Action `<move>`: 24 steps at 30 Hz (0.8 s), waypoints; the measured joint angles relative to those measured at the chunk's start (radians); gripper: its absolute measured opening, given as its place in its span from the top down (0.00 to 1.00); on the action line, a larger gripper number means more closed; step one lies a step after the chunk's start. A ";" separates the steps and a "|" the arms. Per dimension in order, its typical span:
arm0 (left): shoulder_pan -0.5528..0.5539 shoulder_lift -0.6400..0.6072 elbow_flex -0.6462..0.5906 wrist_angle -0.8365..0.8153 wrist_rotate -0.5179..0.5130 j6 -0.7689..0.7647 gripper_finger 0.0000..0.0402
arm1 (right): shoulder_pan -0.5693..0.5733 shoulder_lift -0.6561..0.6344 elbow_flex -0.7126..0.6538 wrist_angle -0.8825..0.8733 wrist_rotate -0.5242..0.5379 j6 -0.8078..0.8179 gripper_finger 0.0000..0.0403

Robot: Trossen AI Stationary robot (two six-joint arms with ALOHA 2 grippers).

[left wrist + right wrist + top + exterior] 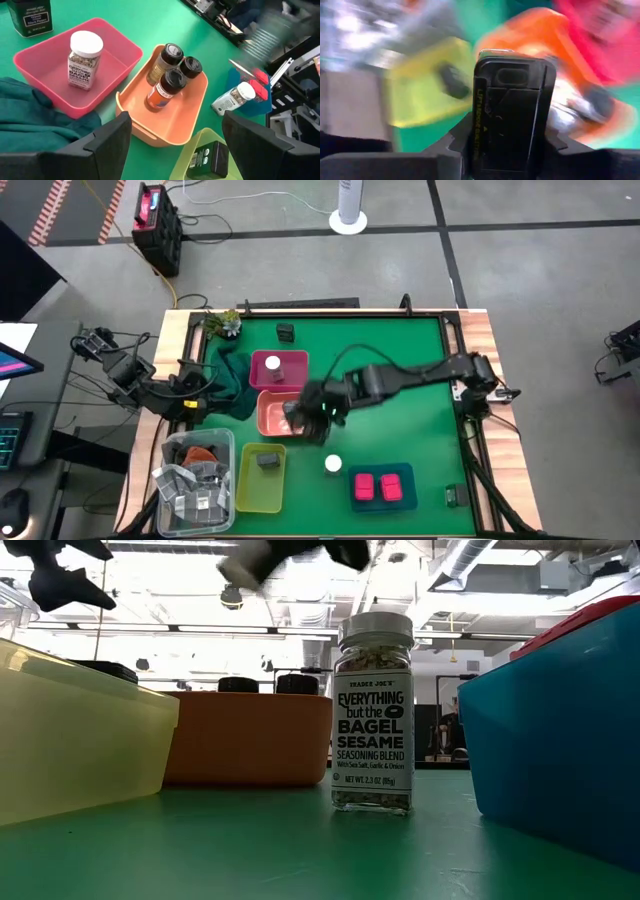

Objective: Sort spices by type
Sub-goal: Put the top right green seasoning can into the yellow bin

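My right claw point(507, 150) grips a small dark blackish rectangular box point(512, 110) mid-frame above the orange plastic tray point(272, 416); my left claw point(175, 145) waits released at left.

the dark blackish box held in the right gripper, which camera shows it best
The right wrist view: the dark blackish box fills the frame, clamped between the right gripper fingers. The high view hides it under the right arm above the orange tray. The low and left wrist views give only a blur of that arm.

Glossy plastic trays point(172, 107) on matt green felt-like tabletop point(400, 360), wood-edged.
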 joint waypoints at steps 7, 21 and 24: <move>0.000 0.000 0.000 0.024 0.023 -0.013 0.27 | 0.122 0.093 0.000 0.351 0.035 0.090 0.61; 0.000 0.001 0.000 0.033 0.085 -0.010 0.27 | 0.179 0.438 0.422 0.233 0.018 0.105 0.61; 0.000 0.000 0.000 0.032 0.086 -0.007 0.27 | 0.175 0.444 0.390 0.228 0.009 0.105 0.61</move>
